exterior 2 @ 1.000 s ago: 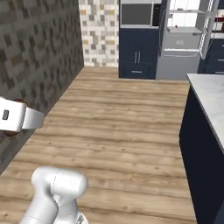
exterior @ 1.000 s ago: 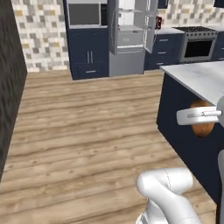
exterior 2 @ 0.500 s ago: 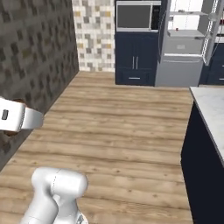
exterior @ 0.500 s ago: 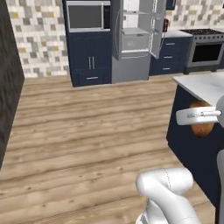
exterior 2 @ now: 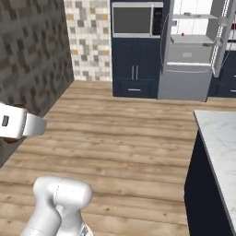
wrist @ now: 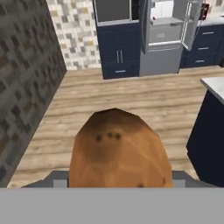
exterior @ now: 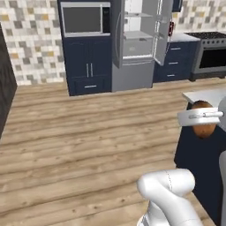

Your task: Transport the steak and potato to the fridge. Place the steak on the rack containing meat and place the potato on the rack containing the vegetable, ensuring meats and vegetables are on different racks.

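Observation:
A brown potato (wrist: 116,151) sits large and close in the hand view, between my gripper's jaws. From the left base view, the potato (exterior: 204,129) hangs at the right, in front of the island, with my gripper (exterior: 201,116) shut on it. In the right base view the gripper (exterior 2: 18,125) is at the left edge. The fridge (exterior: 141,39) stands open across the room, its shelves (exterior 2: 193,39) showing, with a small red item (exterior 2: 183,33) on one. The steak is out of view.
A marble-topped dark blue island (exterior 2: 221,138) stands close on the right. A dark stone wall (exterior 2: 27,60) runs along the left. Navy cabinets with a microwave (exterior: 84,20) flank the fridge, and a stove (exterior: 212,48) is at far right. Wood floor (exterior: 88,132) lies between.
The whole scene has shifted as the base moved: the fridge has slid toward the centre and looks nearer. The gripper still holds the potato in the same pose.

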